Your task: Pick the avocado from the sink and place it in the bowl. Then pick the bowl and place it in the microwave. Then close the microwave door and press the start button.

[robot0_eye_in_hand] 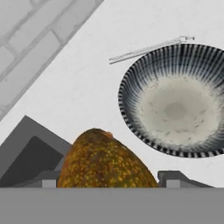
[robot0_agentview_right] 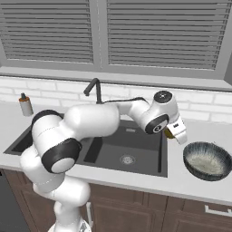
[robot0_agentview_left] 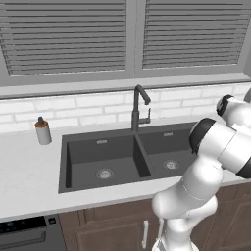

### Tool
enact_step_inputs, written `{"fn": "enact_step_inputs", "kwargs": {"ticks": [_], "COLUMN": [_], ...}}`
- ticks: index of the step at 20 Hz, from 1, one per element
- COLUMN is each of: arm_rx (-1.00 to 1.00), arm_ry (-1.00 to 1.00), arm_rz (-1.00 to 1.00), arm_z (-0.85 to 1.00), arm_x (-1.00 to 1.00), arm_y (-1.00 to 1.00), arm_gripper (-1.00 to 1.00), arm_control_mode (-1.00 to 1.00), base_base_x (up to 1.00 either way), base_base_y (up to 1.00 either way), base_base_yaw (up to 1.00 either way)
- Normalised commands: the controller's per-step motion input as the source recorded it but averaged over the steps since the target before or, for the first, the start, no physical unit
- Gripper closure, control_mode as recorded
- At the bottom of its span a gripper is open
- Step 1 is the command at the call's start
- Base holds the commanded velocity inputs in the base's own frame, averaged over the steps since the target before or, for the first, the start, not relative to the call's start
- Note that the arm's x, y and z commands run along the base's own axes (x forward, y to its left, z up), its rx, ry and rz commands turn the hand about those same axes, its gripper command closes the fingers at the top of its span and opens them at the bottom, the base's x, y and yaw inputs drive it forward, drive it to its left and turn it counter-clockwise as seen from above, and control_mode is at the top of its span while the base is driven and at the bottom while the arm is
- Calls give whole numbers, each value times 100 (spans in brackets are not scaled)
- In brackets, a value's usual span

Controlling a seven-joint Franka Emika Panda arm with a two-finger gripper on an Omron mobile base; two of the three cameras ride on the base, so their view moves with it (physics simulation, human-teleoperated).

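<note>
While the avocado [robot0_eye_in_hand: 107, 159] sits clamped between the fingers of the gripper [robot0_eye_in_hand: 108, 178], lifted above the counter between the sink [robot0_agentview_right: 129, 147] and the bowl [robot0_agentview_right: 207, 160], the carrying step is underway; next it needs shifting over the bowl's hollow. The arm reaches right, hand tilted downward.

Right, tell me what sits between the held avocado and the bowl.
Nothing: in the hand view, bare white counter separates the avocado from the bowl. A thin stick-like thing lies beyond the bowl.
</note>
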Motion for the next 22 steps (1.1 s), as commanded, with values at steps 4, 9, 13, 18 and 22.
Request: {"fn": "enact_step_inputs", "kwargs": {"ticks": [4, 9, 13, 18, 22], "arm_rx": [9, 9, 18, 8, 7], "arm_ry": [-1, -1, -3, 3, 25], "arm_rz": [0, 2, 0, -2, 0], "arm_z": [0, 0, -11, -51, -51], "arm_x": [0, -5, -7, 6, 14], "arm_y": [-67, -81, -91, -47, -37], "arm_gripper": [100, 100, 100, 100, 100], "arm_control_mode": [-100, -100, -100, -100, -100], "base_base_x": [0, 0, 0, 0, 0], "base_base_y": [0, 0, 0, 0, 0], "base_base_yaw": [0, 0, 0, 0, 0]}}
